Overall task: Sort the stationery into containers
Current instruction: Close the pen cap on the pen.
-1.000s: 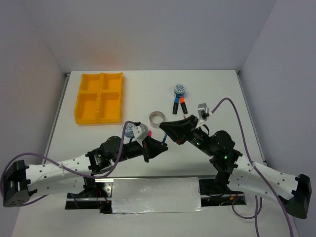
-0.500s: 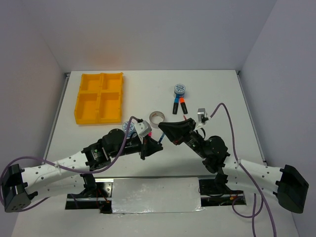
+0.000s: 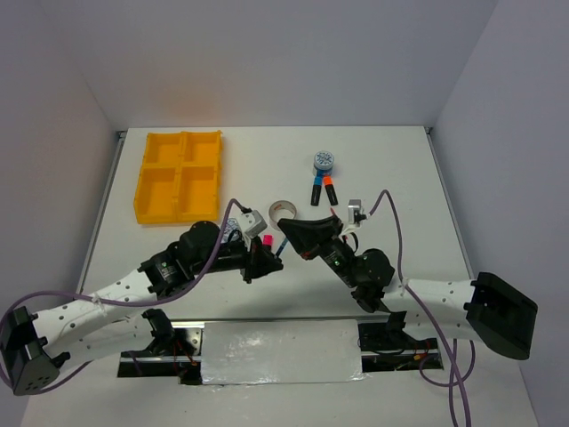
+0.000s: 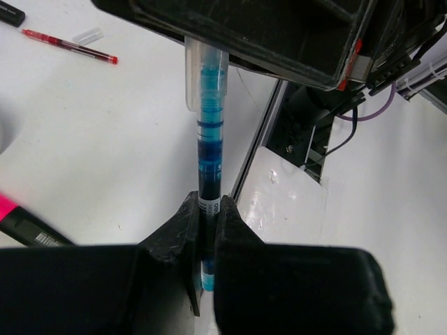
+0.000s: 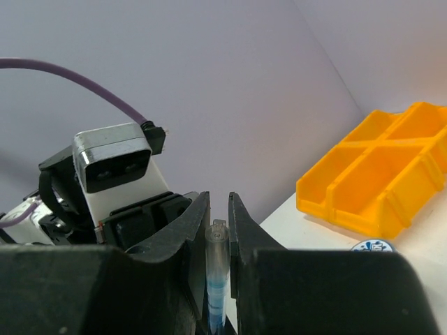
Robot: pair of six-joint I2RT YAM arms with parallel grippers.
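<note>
The teal pen (image 3: 282,242) hangs in the air between my two grippers. My left gripper (image 4: 208,213) is shut on its lower barrel (image 4: 209,139). My right gripper (image 5: 218,216) is closed round its clear cap end (image 5: 218,241). In the top view the left gripper (image 3: 262,260) and the right gripper (image 3: 295,235) meet at the table's middle. The pink-capped highlighter (image 3: 266,240) lies just beside them. The yellow tray (image 3: 180,165) stands at the far left, its four compartments bare. A silver tape ring (image 3: 283,211) lies behind the grippers.
A patterned tape roll (image 3: 324,162) and the blue-capped (image 3: 316,189) and orange-capped (image 3: 329,189) highlighters lie slightly right of centre. A second roll (image 3: 233,231) shows partly behind my left arm. A red pen (image 4: 68,46) and a small clear cap (image 4: 87,34) lie on the table.
Both grippers have shifted a little to the left together, with the teal pen still between them. The right arm has lowered and stretched out.
</note>
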